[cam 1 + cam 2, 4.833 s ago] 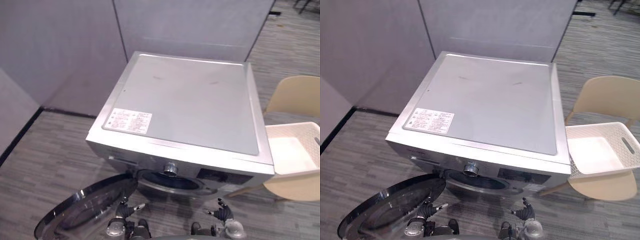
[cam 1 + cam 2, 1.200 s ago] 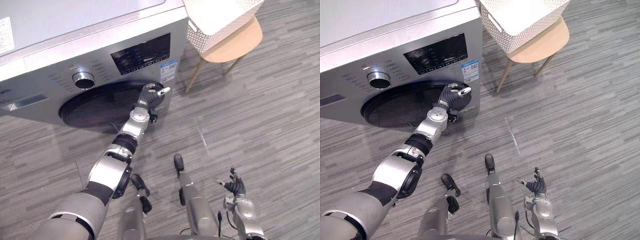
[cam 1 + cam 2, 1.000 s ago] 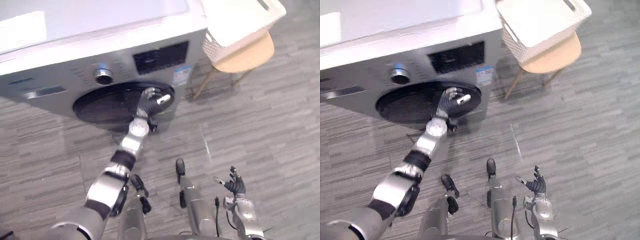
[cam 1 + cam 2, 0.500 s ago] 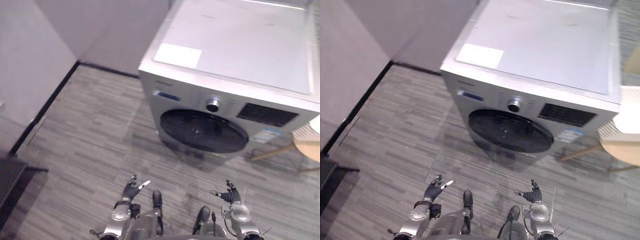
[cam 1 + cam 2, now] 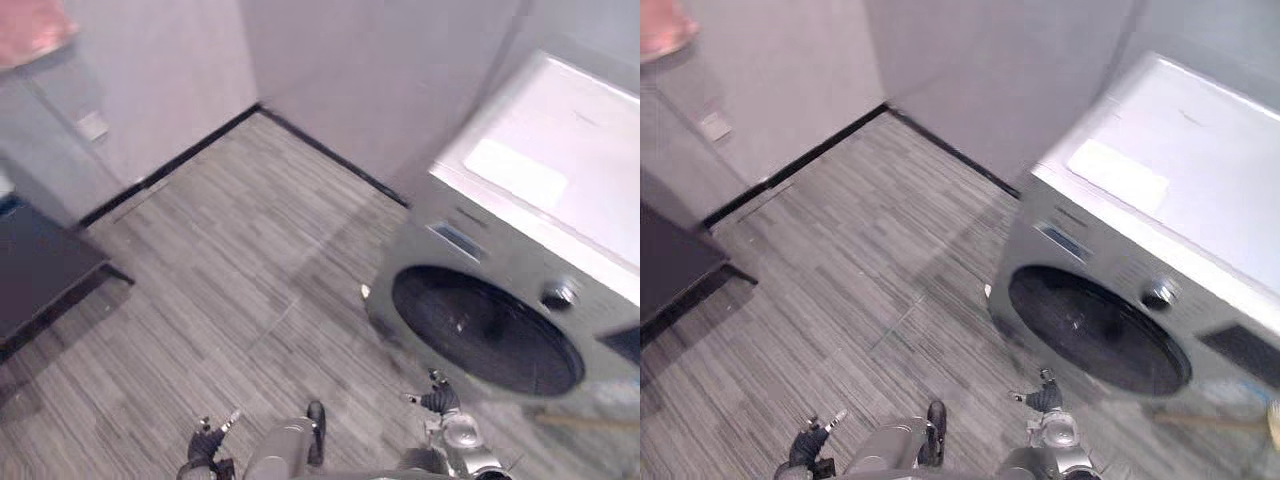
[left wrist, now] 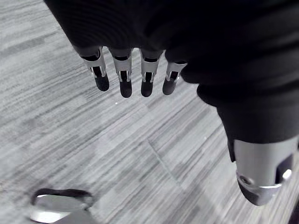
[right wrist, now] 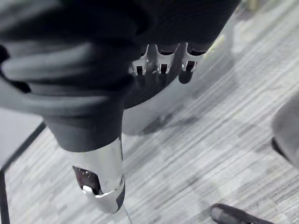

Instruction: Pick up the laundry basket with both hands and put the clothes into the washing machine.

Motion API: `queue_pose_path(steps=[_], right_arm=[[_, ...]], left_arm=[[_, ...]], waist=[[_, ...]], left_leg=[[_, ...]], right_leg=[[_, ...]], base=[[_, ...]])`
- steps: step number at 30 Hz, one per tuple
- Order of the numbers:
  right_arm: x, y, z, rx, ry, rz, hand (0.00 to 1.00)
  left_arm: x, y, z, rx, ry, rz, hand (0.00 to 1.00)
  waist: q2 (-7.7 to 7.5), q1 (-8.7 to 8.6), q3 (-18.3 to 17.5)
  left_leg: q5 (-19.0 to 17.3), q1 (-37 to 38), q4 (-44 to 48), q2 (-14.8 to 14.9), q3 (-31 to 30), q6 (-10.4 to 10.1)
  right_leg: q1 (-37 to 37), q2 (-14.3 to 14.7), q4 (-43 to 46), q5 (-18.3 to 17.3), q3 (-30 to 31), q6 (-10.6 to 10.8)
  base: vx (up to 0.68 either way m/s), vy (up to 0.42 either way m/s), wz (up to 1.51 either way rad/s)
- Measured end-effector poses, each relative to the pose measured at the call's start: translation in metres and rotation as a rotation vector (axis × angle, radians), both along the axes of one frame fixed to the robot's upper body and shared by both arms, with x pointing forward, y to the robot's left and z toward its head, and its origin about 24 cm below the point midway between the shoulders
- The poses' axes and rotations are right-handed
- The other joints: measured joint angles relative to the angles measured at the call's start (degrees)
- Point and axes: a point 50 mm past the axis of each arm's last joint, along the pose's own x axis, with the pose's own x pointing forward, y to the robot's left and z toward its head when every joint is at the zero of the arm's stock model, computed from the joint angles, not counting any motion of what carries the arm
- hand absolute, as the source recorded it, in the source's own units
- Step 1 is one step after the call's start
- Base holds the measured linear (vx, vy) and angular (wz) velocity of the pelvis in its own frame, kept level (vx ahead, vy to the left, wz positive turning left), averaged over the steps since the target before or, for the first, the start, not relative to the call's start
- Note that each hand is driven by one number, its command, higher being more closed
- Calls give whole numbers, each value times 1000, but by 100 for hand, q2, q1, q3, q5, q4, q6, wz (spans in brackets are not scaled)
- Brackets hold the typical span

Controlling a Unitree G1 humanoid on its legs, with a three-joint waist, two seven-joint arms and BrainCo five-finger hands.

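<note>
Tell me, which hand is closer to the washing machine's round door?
Right. The right hand hangs just before the door; the left hand is farther left, over floor.

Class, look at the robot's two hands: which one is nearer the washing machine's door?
The right hand, low in front of the closed dark round door of the washing machine; the left hand hangs farther off, over the grey floor.

Count, whole floor.
1 washer [image 5: 520, 250], 3 o'clock. On it: 1 door [image 5: 485, 330], 1 knob [image 5: 556, 296], 1 label [image 5: 512, 172].
1 dark table [image 5: 40, 270], 9 o'clock.
1 wall plate [image 5: 92, 126], 10 o'clock.
1 pink item [image 5: 35, 30], 11 o'clock, kind unclear.
2 robot hands: left hand [image 5: 205, 442], 7 o'clock; right hand [image 5: 438, 400], 5 o'clock.
</note>
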Motion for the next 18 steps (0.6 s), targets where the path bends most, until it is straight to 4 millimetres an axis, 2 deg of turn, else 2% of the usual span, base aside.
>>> queue_pose_path(steps=[1,3,4,5,6,8,9,10,11,12,13,14,15,16,17,18], right_arm=[[1,-1,2,-2,-11,1,0],[6,-4,9,-10,-60,0,0],[6,-6,10,-13,-65,-2,0],[4,-10,10,-23,-65,-3,0],[0,-12,9,-29,-55,-4,0],[-7,-12,6,-25,-37,-8,0],[-21,-7,0,-1,-2,-12,0],[-18,-7,0,2,-2,-4,0],[-12,-6,4,5,-26,-3,0],[-3,-2,10,17,-68,5,0],[1,3,12,30,-89,7,0],[1,5,13,35,-92,6,0],[0,7,11,47,-86,-6,0],[0,7,11,53,-88,-18,0],[-1,3,11,50,-89,-31,0],[-2,-3,9,38,-81,-51,0]], left_arm=[[1,-1,0,-4,-10,1,0],[12,-8,3,-22,-49,3,0],[17,-10,3,-25,-61,-1,0],[28,-17,6,-33,-87,-18,0],[34,-22,7,-37,-100,-37,0],[34,-26,7,-40,-109,-44,0],[34,-29,7,-37,-108,-60,0],[34,-33,6,-48,-110,-52,0],[30,-35,5,-52,-104,-50,0],[23,-39,2,-64,-85,-42,0],[18,-41,0,-75,-74,-24,0],[17,-43,-1,-81,-71,-22,0],[15,-46,-2,-89,-65,-42,0],[18,-48,-1,-89,-73,-73,0],[19,-49,-1,-86,-74,-89,0],[19,-50,-1,-83,-69,-107,0]], waist=[[47,-15,31],[50,-230,40],[54,-259,45],[10,-260,61],[59,-255,125],[17,-272,102],[-124,-371,33],[11,-370,21],[92,-373,7],[197,-345,10],[229,-296,12],[218,-238,19],[172,-242,2],[147,-271,-5],[120,-274,0],[94,-284,-4]], left_leg=[[-7,128,-39,-59,-151,7],[-30,602,-212,-371,-942,40],[-37,700,-234,-435,-1131,45],[-76,971,-274,-526,-1544,-16],[-138,1201,-282,-554,-1856,-125],[-296,1406,-252,-602,-2115,-341],[-546,1497,-47,-668,-2096,-619],[-647,1392,223,-567,-2003,-775],[-671,1140,638,-413,-1644,-1031],[-610,739,1466,-77,-806,-1224],[-447,518,2120,265,-162,-1328],[-453,437,2419,482,163,-1296],[-590,405,2540,913,797,-1112],[-663,389,2303,1152,1110,-998],[-664,364,2051,1225,1215,-998],[-648,352,1405,1318,1231,-1026]], right_leg=[[-107,151,-60,-96,84,-17],[-664,666,-405,-158,660,-85],[-825,759,-505,-143,838,-63],[-1019,970,-892,-61,1231,-10],[-1035,1098,-1326,116,1536,-23],[-983,1081,-1733,578,1770,-85],[-896,782,-1778,1214,1501,-170],[-846,757,-1732,1219,1261,-224],[-718,790,-1853,1142,1069,-338],[-462,968,-2089,1071,866,-445],[-211,1110,-2221,1022,769,-530],[-57,1146,-2298,999,731,-572],[224,1162,-2433,972,620,-619],[445,1102,-2624,974,530,-617],[538,1060,-2735,975,517,-613],[640,978,-2898,1027,465,-536]], base=[[385,39,153],[387,-12,183],[394,-72,210],[483,-151,202],[476,-167,205],[430,-186,203],[486,-212,218],[482,-201,183],[336,-140,78],[386,-189,47],[370,-190,21],[380,-162,17],[283,-94,37],[265,-77,42],[181,-10,37],[151,25,22]])
